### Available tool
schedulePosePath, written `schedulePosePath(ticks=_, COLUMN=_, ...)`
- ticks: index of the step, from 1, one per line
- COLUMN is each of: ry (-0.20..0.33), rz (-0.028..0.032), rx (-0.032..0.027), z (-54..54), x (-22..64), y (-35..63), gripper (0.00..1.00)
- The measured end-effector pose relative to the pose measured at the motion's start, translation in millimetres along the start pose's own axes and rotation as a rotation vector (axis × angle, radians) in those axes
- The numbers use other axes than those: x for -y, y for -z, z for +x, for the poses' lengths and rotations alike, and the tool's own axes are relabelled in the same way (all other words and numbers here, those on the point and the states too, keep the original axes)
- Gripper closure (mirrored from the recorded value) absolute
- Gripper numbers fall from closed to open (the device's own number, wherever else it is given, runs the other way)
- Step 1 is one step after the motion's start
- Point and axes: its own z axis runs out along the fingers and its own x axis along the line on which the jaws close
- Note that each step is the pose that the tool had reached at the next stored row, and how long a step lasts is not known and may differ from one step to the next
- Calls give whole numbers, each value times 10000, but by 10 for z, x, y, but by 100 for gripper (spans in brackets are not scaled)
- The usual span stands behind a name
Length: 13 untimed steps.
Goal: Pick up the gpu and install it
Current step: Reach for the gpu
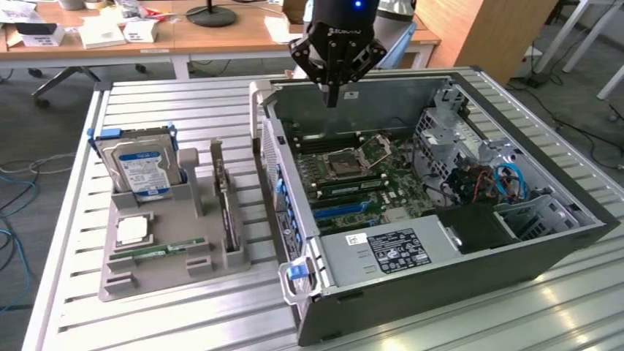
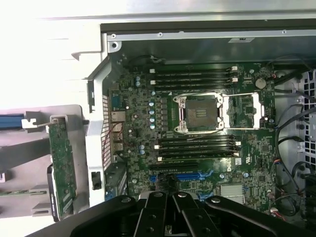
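A thin, flat rectangular expansion card [image 1: 226, 212], with a green circuit board face, is held upright on its long edge in a grey slotted holder [image 1: 156, 276], just beside the open computer case [image 1: 439, 292].

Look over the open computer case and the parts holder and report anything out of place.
Nothing looks damaged or spilled. One thing stands out: the CPU socket on the motherboard stands open, its metal load plate flipped aside. The gpu stands on edge in the gray parts holder.

Open PC case [image 1: 439, 292] on slatted table [image 1: 175, 314]; hard drive [image 1: 142, 172] upright in grey holder [image 1: 166, 274].
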Motion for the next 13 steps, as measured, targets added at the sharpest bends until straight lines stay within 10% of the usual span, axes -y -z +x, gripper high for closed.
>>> schedulePosePath(ticks=13, ry=0, rz=0, rx=0, z=337, x=22, y=8, gripper=89)
